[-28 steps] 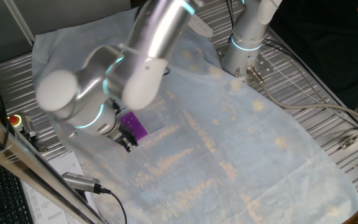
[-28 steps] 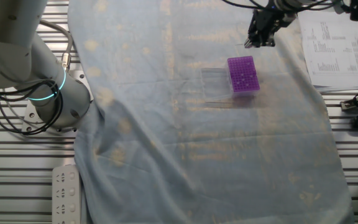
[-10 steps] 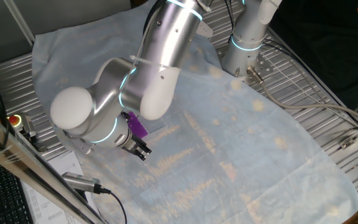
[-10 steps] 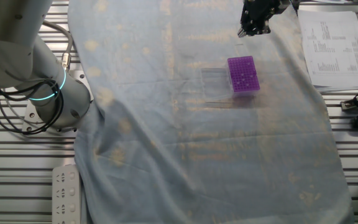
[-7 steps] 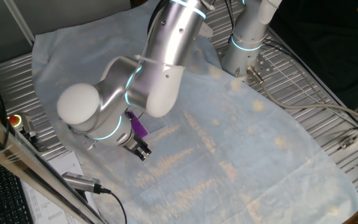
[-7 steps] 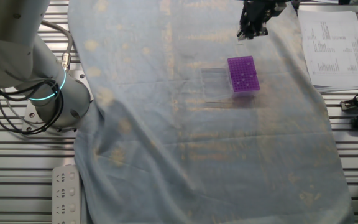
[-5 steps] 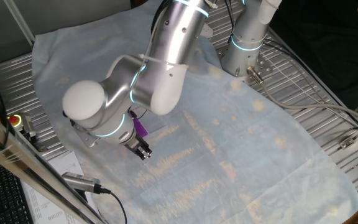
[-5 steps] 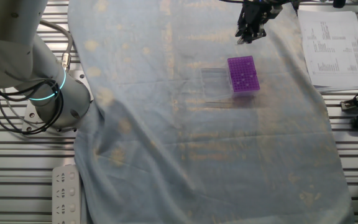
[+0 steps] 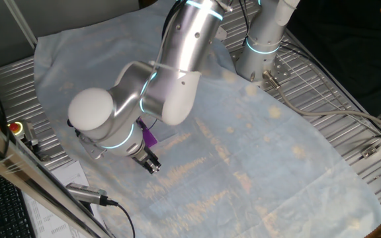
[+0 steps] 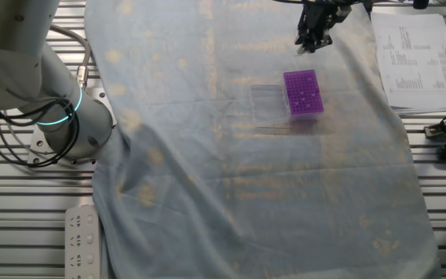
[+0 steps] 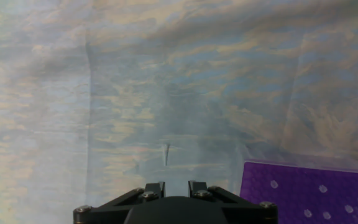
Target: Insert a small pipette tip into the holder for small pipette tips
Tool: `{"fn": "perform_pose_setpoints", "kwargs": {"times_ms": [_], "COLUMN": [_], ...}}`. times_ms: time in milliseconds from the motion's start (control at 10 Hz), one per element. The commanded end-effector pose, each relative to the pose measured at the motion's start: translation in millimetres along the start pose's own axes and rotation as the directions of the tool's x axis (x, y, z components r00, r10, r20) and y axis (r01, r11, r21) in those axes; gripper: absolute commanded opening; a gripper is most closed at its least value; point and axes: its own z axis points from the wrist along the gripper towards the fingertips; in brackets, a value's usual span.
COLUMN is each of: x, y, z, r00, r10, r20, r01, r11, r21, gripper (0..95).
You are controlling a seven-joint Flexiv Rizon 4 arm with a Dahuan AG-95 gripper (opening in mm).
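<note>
The holder for small pipette tips [image 10: 301, 92] is a purple block with pale holes, lying flat on the pale cloth. In the hand view the holder [image 11: 306, 190] fills the lower right corner; in one fixed view only a sliver of the holder [image 9: 149, 136] shows behind the arm. My gripper [image 10: 313, 37] hovers just beyond the holder's far edge, apart from it. A thin small pipette tip [image 11: 166, 155] lies on the cloth ahead of the gripper [image 11: 176, 185], whose jaws stand slightly open and empty. The same gripper [image 9: 150, 163] points down at the cloth.
A wrinkled pale cloth [image 10: 246, 178] covers the table. A clear flat rectangle [image 10: 265, 98] lies left of the holder. Printed papers [image 10: 413, 54] and small tools [image 10: 444, 128] sit off the cloth's right edge. The arm's base [image 10: 60, 116] stands at left.
The gripper has shifted from the holder's right far corner to just beyond its far edge, carrying nothing. The holder has not moved.
</note>
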Motion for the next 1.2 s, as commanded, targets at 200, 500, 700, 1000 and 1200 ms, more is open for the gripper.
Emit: {"fn": "perform_pose_setpoints", "kwargs": {"times_ms": [200, 500, 700, 1000, 1200], "x": [5.2, 16.4, 16.4, 11.4, 3.3], "y": [-0.9, -6.3, -6.3, -7.0, -5.6], "z": [-0.2, -7.2, -7.2, 0.0, 4.5], "r00": [1.000, 1.000, 0.999, 0.998, 0.997], "r10": [0.001, -0.011, -0.033, -0.013, -0.009], "r20": [0.005, -0.015, 0.027, 0.068, 0.081], "r01": [-0.001, 0.011, 0.032, 0.012, 0.007], "r11": [1.000, 1.000, 0.999, 1.000, 1.000], "r21": [0.007, 0.012, 0.023, 0.020, 0.019], "gripper": [19.0, 19.0, 19.0, 19.0, 19.0]}}
